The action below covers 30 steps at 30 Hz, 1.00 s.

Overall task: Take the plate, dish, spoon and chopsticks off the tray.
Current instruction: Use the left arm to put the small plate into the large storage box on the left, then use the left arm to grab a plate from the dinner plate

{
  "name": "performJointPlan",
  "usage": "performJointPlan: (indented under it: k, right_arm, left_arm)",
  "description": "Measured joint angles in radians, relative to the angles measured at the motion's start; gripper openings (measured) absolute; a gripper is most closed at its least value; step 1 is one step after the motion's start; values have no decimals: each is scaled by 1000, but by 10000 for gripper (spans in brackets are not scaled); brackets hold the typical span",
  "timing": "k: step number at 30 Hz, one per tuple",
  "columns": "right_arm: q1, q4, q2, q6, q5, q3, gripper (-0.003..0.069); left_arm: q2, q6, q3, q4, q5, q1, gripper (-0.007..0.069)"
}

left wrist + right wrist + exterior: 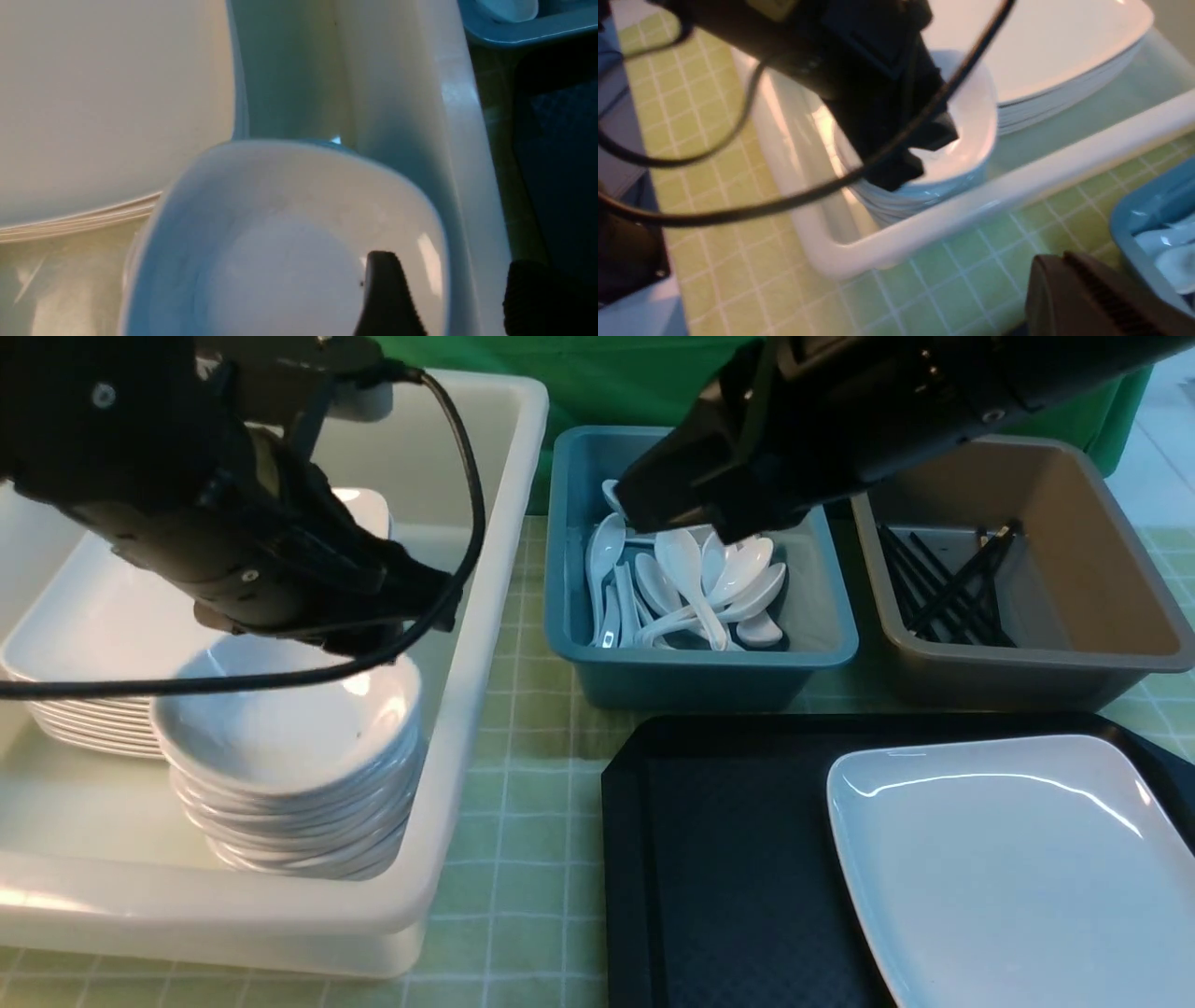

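Observation:
The large white plate [1008,859] lies on the right side of the black tray [709,859]; nothing else shows on the tray. A small white dish [280,728] tops a stack in the white tub. My left gripper [453,280] is open and is above that dish [280,242]. My right gripper [1048,263] is shut with nothing in it, and it hangs over the blue bin's far left corner [635,504]. Several white spoons [691,579] lie in that bin. Black chopsticks [943,588] lie in the brown tub.
The white tub [485,616] on the left also holds a stack of large plates [93,616]. The blue bin [700,663] and brown tub [1027,663] stand just behind the tray. Green checked cloth covers the table between the tub and the tray.

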Motion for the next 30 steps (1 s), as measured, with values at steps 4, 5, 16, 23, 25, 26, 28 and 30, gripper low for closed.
performJointPlan:
  k: [4,5,16,23,25,26,28,30]
  right_arm:
    - [-4,-202,-51,90,20,0,8]
    - [-9,-256,-67,111,31,0,8]
    - [-295,-592,-351,354,149,297,8]
    - [-326,-591,-485,384,121,500,3]
    - [-326,-590,-504,385,118,523,3]
    - [-327,-590,-510,386,117,530,3]
    - [-327,-590,-511,387,115,532,3]
    - [-328,-590,-511,388,104,535,3]
  left_arm:
    - [-9,-2,-67,-136,-2,-8,412]
    - [-10,-2,-80,-165,-7,-17,403]
    - [388,94,-389,-423,-35,-247,-3]
    - [670,189,-602,-491,-28,-249,106]
    - [737,197,-648,-469,-34,-249,196]
    - [768,197,-667,-463,-51,-249,255]
    - [814,198,-687,-464,-85,-249,342]
    - [857,209,-695,-475,-124,-249,419]
